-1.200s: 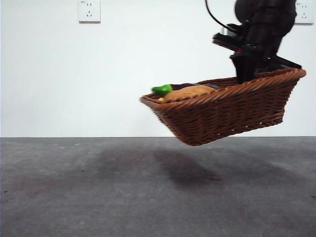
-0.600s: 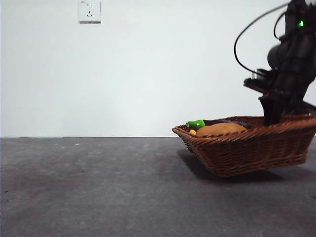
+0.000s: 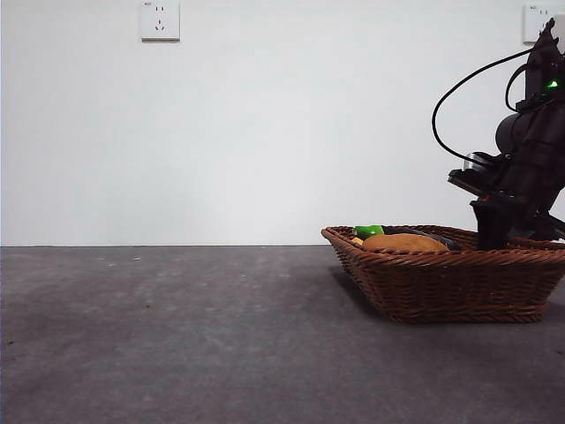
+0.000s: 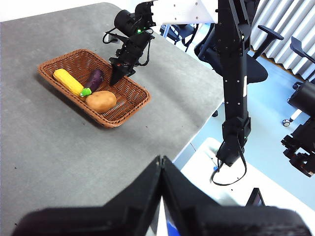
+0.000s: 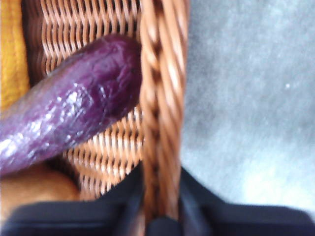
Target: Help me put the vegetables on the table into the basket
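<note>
I see bare tabletop (image 3: 177, 336) left of the basket (image 3: 450, 287); the right gripper (image 5: 160, 196) blocks its far rim.

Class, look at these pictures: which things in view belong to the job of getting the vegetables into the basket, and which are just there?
Job: basket, potato, eggplant, yellow vegetable, table, right gripper on the basket rim.

Just there: wall sockets, office chair, idle left gripper.
</note>
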{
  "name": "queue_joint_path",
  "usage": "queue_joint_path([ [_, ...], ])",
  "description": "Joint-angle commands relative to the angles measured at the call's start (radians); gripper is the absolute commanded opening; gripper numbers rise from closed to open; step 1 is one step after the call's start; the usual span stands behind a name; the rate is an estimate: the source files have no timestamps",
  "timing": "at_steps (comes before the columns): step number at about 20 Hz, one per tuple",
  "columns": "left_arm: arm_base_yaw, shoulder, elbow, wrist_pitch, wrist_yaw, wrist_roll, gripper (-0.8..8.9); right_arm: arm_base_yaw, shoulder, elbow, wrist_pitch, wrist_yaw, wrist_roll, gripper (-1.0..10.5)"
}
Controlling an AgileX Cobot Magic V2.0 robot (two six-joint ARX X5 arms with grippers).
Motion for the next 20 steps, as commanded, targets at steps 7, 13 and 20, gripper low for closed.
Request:
queue_joint_path([
  [7, -0.003, -0.001, -0.006, 0.004, -0.008, 0.036, -0.04, 0.0, -0.11, 0.003, -0.082, 0.105, 0.044, 4.4],
  [13, -0.002, -0.001, -0.006, 0.004, -0.086, 0.05, -0.04, 0.014, -0.611, 0.003, -0.132, 0.185, 0.109, -0.2],
  [20, -0.003, 0.027, -0.006, 0.004, -0.086, 0.006, -0.04, 0.014, -1.057, 0.003, 0.021, 0.247, 0.08, 0.0],
])
